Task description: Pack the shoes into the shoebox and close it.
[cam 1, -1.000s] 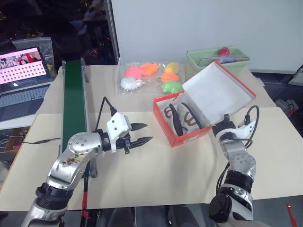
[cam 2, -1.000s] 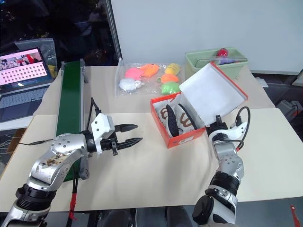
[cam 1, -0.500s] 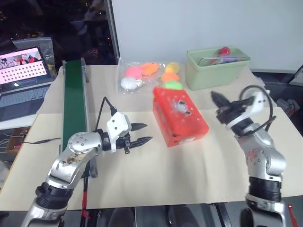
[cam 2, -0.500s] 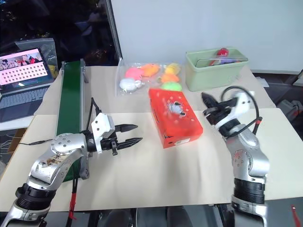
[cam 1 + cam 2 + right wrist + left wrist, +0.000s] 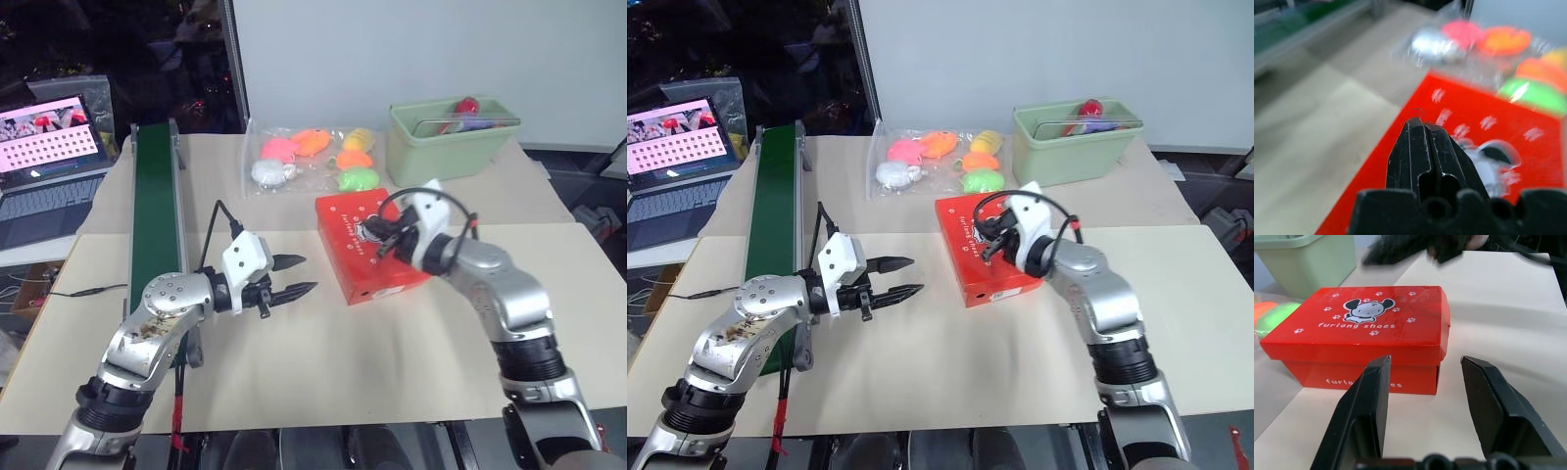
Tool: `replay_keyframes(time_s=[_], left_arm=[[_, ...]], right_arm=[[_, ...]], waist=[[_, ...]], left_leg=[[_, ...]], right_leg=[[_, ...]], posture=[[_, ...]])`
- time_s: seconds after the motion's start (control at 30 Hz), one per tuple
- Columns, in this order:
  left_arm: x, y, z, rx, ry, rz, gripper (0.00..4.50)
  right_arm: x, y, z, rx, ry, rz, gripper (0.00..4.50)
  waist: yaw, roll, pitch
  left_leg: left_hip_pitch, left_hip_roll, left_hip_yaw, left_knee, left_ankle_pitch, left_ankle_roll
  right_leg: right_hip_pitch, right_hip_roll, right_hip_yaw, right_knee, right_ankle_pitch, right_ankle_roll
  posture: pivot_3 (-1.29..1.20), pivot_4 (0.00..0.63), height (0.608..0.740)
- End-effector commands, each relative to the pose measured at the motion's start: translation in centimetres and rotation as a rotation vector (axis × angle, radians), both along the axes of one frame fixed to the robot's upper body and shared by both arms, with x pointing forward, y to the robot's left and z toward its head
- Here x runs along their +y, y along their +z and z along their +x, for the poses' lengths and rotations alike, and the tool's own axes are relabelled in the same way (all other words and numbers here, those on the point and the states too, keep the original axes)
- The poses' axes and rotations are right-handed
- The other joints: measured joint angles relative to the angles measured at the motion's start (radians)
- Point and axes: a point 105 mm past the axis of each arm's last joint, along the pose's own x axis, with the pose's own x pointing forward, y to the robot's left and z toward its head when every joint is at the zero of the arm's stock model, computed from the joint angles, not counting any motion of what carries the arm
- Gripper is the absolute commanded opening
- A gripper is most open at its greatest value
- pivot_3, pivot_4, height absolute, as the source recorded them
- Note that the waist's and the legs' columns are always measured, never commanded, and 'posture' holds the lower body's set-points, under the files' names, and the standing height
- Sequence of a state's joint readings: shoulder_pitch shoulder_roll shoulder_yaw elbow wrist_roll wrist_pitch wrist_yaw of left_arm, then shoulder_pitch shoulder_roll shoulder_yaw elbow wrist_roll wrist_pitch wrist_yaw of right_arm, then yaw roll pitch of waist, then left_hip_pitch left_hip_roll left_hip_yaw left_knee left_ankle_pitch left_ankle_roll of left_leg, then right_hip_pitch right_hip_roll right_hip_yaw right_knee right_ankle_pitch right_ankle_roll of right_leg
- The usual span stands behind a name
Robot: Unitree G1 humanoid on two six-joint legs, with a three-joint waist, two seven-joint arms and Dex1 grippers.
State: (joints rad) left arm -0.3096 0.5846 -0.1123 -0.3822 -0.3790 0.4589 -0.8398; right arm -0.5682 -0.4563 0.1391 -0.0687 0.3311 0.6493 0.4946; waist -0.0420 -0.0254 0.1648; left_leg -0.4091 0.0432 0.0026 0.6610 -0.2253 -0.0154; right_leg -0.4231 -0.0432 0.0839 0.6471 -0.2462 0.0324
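Now the table (image 5: 323, 372) carries the shoebox (image 5: 367, 250) near its middle, lid down and lying flat on the base; the shoes are out of sight, presumably inside. The right gripper (image 5: 991, 235) hangs over the lid's top with its two black fingers pressed together, holding nothing, the tips just above or on the printed cartoon; contact cannot be judged from these views. The step in hand looks like pressing the lid home. To do it well, the closed fingertips should bear down on the lid near its free edge rather than near the hinge side, push straight down so the box does not slide across the paper, and lift off only when the lid skirt sits evenly all round the base.

The left gripper (image 5: 292, 276) waits well apart from the box on its left, jaws about half open and empty, pointing toward the box's near side; it could steady that side if the box starts to shift.

Beyond the box lie the bright toys in clear plastic (image 5: 312, 160), just beside its far edge, and the pale green bin (image 5: 451, 142). A green conveyor strip (image 5: 154, 211) and a laptop (image 5: 49, 162) sit far left. Nothing blocks the lid.
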Motion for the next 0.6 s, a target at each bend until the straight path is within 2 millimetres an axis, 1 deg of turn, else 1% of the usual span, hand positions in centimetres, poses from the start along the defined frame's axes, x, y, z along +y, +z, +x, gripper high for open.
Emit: replay_keyframes(time_s=[0.03,0.2,0.4,0.43,0.5,0.53,0.6], left_arm=[[-0.4,1.3,-0.3,-0.053,-0.015,-0.016,2.46],[-0.3,1.3,-0.3,-0.054,-0.006,-0.017,2.46],[0.0,1.3,-0.3,-0.055,0.021,-0.022,2.46],[0.1,1.3,-0.2,-0.057,0.029,-0.024,2.46],[0.3,1.4,0.1,-0.053,0.062,-0.042,2.46],[0.7,1.5,0.4,-0.046,0.096,-0.058,2.46],[1.2,1.6,0.9,-0.041,0.151,-0.086,2.46]], right_arm=[[-0.1,-1.7,1.4,0.004,-0.056,-0.094,0.04],[-0.3,-3.9,1.6,0.067,-0.062,-0.138,0.04],[0.0,-5.5,1.2,0.113,-0.041,-0.182,0.04],[0.1,-5.3,1.2,0.107,-0.038,-0.181,0.04],[0.0,-4.4,1.4,0.081,-0.044,-0.165,0.04],[-0.2,-3.2,1.5,0.054,-0.05,-0.133,0.04],[-0.5,-0.3,1.5,-0.003,-0.056,-0.026,0.04]], waist=[[0.002,0.0,0.0],[0.0,0.0,0.0],[0.0,-0.001,-0.001],[0.0,-0.001,-0.001],[0.0,-0.001,-0.001],[0.0,-0.001,-0.001],[0.0,-0.001,-0.001]], left_leg=[[0.0,0.0,0.0,0.0,0.0,0.0],[0.002,0.0,0.0,0.0,0.0,0.0],[0.003,0.0,0.0,0.0,0.0,0.0],[0.003,0.0,0.0,0.0,0.0,0.0],[0.004,0.0,0.0,0.0,0.0,0.0],[0.004,0.0,0.0,0.0,0.0,0.0],[0.004,0.0,0.0,0.0,0.0,0.0]], right_leg=[[0.0,0.0,0.0,0.0,0.0,0.0],[0.002,0.0,0.0,0.0,0.0,0.0],[0.003,0.0,0.0,0.001,0.0,0.0],[0.003,0.0,0.0,0.001,0.0,0.0],[0.003,0.0,0.0,0.001,0.0,0.0],[0.003,0.0,0.0,0.001,0.0,0.0],[0.003,0.0,0.0,0.001,0.0,0.0]], posture=[[0.0,0.15,0.729],[0.0,0.15,0.729],[0.0,0.15,0.729],[0.0,0.15,0.729],[0.0,0.15,0.729],[0.0,0.15,0.729],[0.0,0.15,0.729]])
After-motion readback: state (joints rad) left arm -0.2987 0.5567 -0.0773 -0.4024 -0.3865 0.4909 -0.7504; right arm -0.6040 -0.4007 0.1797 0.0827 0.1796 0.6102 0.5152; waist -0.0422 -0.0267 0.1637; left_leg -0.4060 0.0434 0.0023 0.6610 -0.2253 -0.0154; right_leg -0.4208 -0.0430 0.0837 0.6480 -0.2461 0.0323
